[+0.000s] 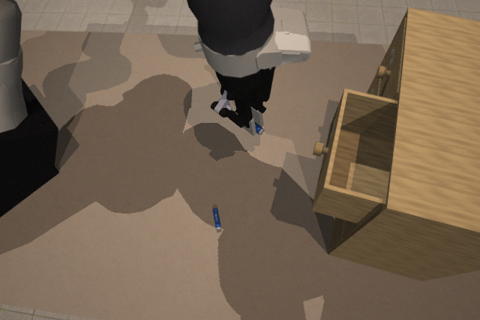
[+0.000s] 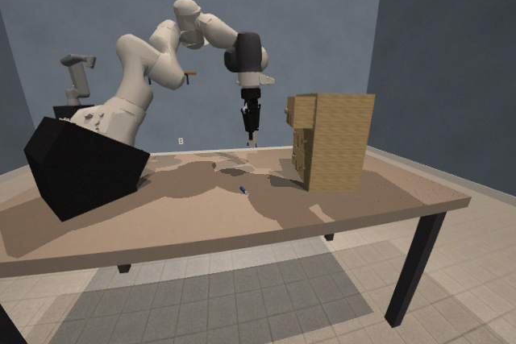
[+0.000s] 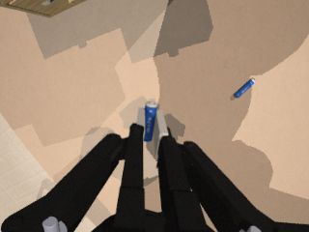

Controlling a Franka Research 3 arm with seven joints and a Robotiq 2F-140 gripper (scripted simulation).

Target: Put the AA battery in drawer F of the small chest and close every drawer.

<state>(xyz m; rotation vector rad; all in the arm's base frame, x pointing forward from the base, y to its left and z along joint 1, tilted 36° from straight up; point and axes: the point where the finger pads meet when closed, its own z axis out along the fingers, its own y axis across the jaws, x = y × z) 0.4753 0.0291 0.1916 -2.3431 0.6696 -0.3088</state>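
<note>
From above, the black two-finger gripper (image 1: pixel 253 124) (image 2: pixel 252 141) (image 3: pixel 149 119) has its jaws narrow, closed on a blue cylindrical battery with a pale end (image 1: pixel 259 129) (image 3: pixel 150 121), presumably the AA to be stored. To the right, an open wooden drawer (image 1: pixel 335 138) (image 2: pixel 305 111) juts from the light-brown wooden chest (image 1: pixel 438 115) (image 2: pixel 341 144) (image 3: pixel 50 10), likely left out to receive it; its letter is unreadable. A second slim blue battery (image 1: pixel 216 219) (image 2: pixel 243 190) (image 3: pixel 244 88) lies nearer, to be left there.

From the side, the gripper hangs left of the chest, the held battery above the table (image 1: pixel 116 262) (image 2: pixel 166 215). The drawer is in the top row, so more height is probably needed to clear its wall.

At the wrist, the pads pinch the battery's sides, its pale end projecting; that should let it drop freely once over the drawer.
</note>
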